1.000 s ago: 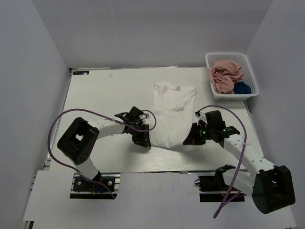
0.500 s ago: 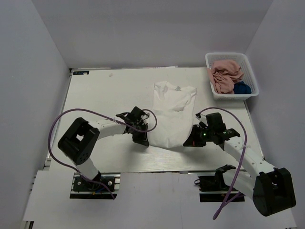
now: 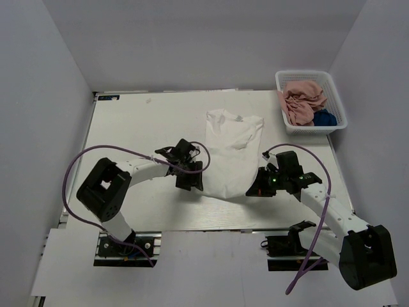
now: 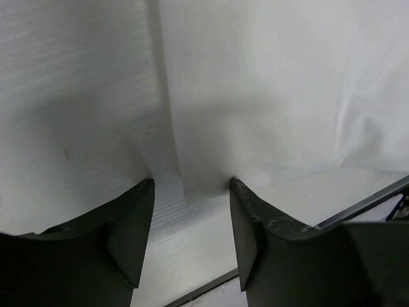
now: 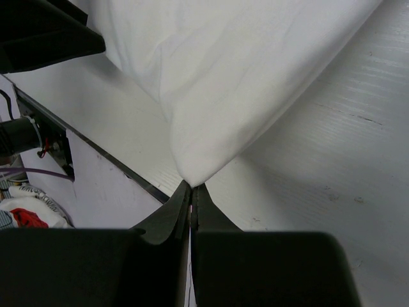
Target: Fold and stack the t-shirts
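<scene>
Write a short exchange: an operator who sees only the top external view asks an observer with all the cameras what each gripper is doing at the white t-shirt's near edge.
Operator: Has the left gripper got hold of the white t-shirt?
Observer: No. Its jaws stand open, and the shirt's near corner lies on the table between the fingers.
Operator: And the right gripper?
Observer: Shut on the other near corner. The cloth narrows to a pinched point that runs into the jaws.
Operator: Is that corner off the table?
Observer: It seems raised: the cloth throws a shadow on the table beside it.
</scene>
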`<control>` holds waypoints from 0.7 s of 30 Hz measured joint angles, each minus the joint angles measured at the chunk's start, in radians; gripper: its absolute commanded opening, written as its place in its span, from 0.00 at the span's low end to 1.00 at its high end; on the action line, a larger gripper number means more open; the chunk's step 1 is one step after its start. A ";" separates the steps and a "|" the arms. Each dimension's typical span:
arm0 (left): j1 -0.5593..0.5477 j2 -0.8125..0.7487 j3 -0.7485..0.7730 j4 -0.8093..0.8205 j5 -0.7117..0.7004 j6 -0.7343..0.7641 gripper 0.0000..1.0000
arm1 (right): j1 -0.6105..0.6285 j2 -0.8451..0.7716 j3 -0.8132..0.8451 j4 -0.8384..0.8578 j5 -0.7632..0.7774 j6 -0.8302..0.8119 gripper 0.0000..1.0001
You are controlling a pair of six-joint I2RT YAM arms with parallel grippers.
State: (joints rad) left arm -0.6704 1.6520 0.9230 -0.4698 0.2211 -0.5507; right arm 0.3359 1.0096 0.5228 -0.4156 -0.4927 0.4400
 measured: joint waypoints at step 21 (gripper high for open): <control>-0.014 -0.221 0.015 -0.184 0.148 0.022 0.00 | 0.000 -0.187 0.045 -0.172 -0.012 -0.003 0.00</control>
State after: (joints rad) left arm -0.6849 1.4311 0.9379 -0.6537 0.3695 -0.5289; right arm 0.3363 0.8227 0.5678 -0.5873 -0.5049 0.4370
